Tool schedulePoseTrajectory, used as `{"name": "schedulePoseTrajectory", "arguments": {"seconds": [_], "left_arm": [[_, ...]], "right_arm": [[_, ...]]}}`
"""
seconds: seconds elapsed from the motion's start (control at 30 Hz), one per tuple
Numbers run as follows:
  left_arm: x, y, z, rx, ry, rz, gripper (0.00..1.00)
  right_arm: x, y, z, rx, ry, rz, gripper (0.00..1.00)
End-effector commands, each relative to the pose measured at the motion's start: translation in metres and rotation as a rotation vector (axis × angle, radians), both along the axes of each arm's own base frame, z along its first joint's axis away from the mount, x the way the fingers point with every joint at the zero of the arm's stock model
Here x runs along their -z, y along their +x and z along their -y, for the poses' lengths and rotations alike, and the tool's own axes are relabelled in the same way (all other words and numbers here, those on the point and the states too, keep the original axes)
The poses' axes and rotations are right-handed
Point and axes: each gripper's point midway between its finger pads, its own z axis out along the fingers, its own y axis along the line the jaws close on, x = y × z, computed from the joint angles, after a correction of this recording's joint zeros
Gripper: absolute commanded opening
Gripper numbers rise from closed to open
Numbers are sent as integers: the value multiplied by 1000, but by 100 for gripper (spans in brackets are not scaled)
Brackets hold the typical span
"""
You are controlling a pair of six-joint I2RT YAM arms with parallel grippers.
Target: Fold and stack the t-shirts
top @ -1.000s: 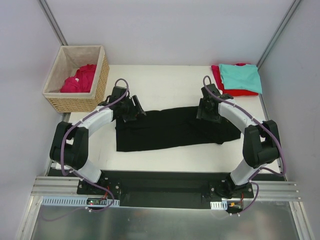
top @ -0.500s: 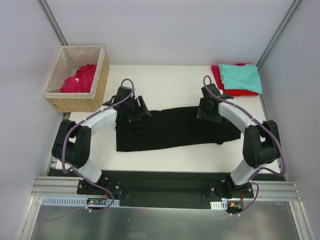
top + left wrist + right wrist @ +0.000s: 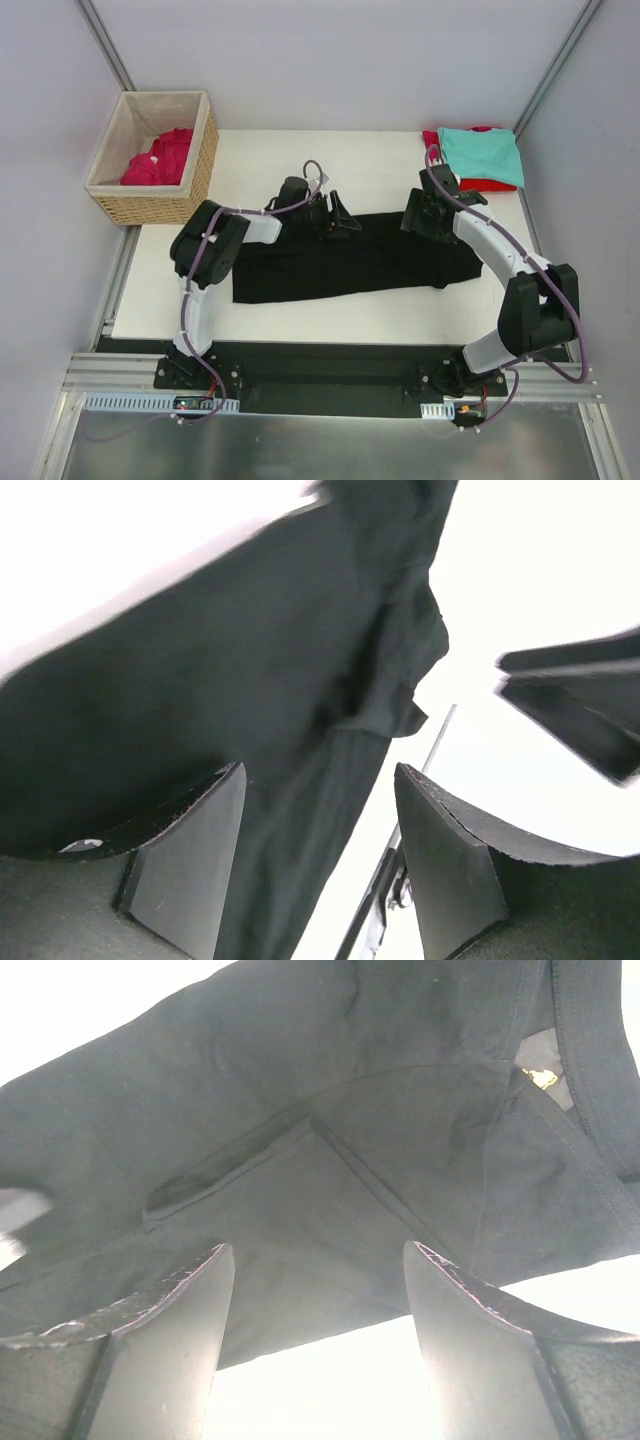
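Note:
A black t-shirt (image 3: 350, 262) lies folded into a long strip across the white table (image 3: 300, 160). My left gripper (image 3: 342, 222) hovers open over the middle of the strip's far edge, with only cloth below its fingers. My right gripper (image 3: 422, 222) is open above the strip's right end. In the left wrist view the black t-shirt (image 3: 200, 660) fills the left side under the open left gripper (image 3: 318, 780). The right wrist view shows the black t-shirt (image 3: 300, 1080) with its collar, and the open right gripper (image 3: 318, 1250) over its edge. A teal t-shirt (image 3: 482, 152) lies folded on a red t-shirt (image 3: 440, 160) at the back right.
A wicker basket (image 3: 200, 165) with beige lining stands at the back left and holds a crimson-pink t-shirt (image 3: 160, 158). Grey walls and metal posts close in the table on three sides. The arm bases sit on the rail at the near edge.
My left arm has swung right along the black t-shirt's far edge, from its left end to its middle. My right gripper has risen slightly. Both jaws stayed open.

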Motion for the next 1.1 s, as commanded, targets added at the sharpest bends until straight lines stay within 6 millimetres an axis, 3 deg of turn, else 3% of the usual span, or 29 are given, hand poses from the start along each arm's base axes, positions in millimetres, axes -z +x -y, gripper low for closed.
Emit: {"name": "schedulePoseTrajectory", "arguments": {"seconds": [0.0, 0.13, 0.27, 0.3, 0.37, 0.4, 0.6, 0.63, 0.77, 1.07], "left_arm": [[-3, -9, 19, 63, -196, -19, 60], [14, -15, 17, 55, -192, -41, 60], [24, -20, 15, 59, -191, -57, 60], [26, -20, 15, 57, -192, -65, 60], [27, -21, 15, 55, -203, -72, 60], [30, -21, 15, 54, -204, -79, 60], [30, -28, 12, 60, -214, -84, 60], [30, -28, 12, 60, -214, -82, 60], [30, -30, 11, 63, -218, -80, 60], [32, -31, 11, 58, -222, -83, 59]], "right_arm": [[-10, -3, 4, -4, 2, 27, 72], [-6, -2, 12, 18, -43, 20, 72], [1, 14, 29, 61, -141, 5, 73], [15, 18, 31, 64, -155, -39, 72], [21, 26, 34, 69, -178, -73, 72], [34, 27, 36, 63, -198, -111, 72], [55, 33, 33, 45, -215, -168, 69], [55, 35, 32, 45, -210, -167, 66], [46, 45, 29, 51, -203, -137, 1], [12, 60, 11, 7, -241, -41, 1]]}}
